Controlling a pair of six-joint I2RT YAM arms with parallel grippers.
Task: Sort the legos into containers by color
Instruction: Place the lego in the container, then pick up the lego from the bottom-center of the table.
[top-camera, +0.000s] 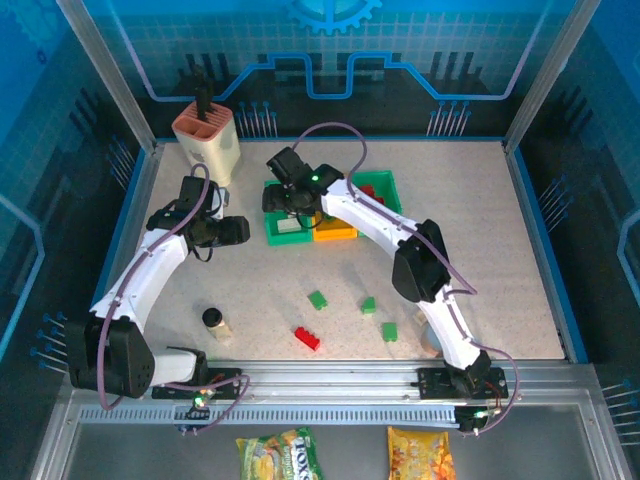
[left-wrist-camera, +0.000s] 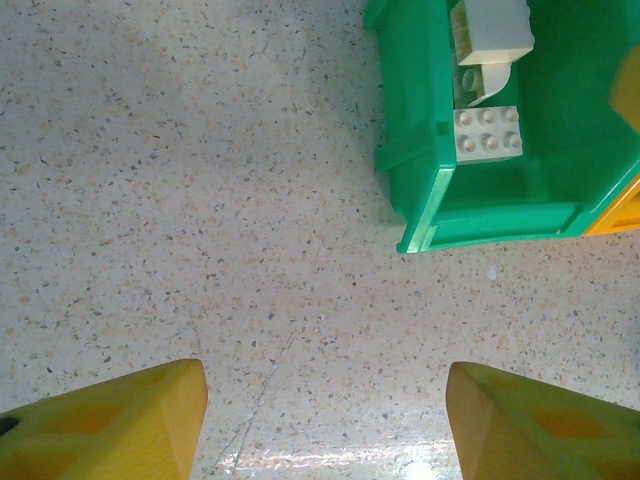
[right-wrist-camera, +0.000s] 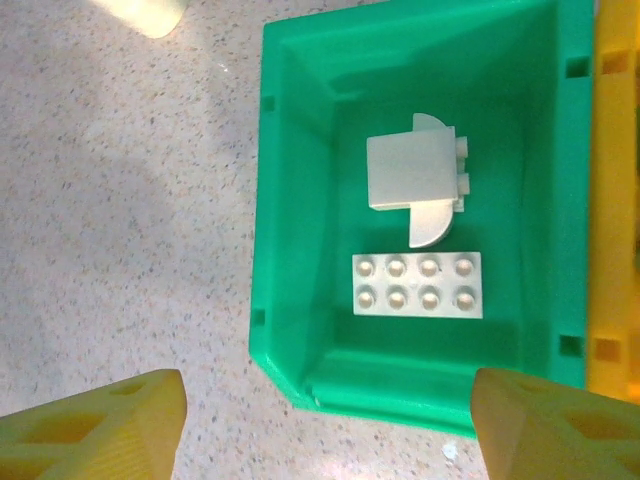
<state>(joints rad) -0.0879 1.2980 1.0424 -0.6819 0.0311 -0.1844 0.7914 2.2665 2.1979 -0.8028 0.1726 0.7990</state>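
A green bin (top-camera: 272, 236) holds white legos: a flat eight-stud brick (right-wrist-camera: 417, 285) and an arched piece (right-wrist-camera: 415, 175), and the left wrist view also shows a white brick (left-wrist-camera: 487, 133) in it. My right gripper (right-wrist-camera: 325, 410) hovers open above this bin (right-wrist-camera: 300, 250), nothing between its fingers. To the bin's left, my left gripper (left-wrist-camera: 325, 400) stands open over bare table. A yellow-orange bin (top-camera: 335, 230) adjoins it, and a second green bin (top-camera: 383, 190) holds red legos. Loose green legos (top-camera: 317, 299), (top-camera: 369, 305), (top-camera: 389, 331) and a red one (top-camera: 307, 338) lie on the near table.
A small black-capped bottle (top-camera: 215, 321) stands at the near left. The tall beige slotted holder (top-camera: 207, 140) occupies the back left corner. Blue walls close the table in. Snack packets (top-camera: 279, 455) lie in front of the arm bases.
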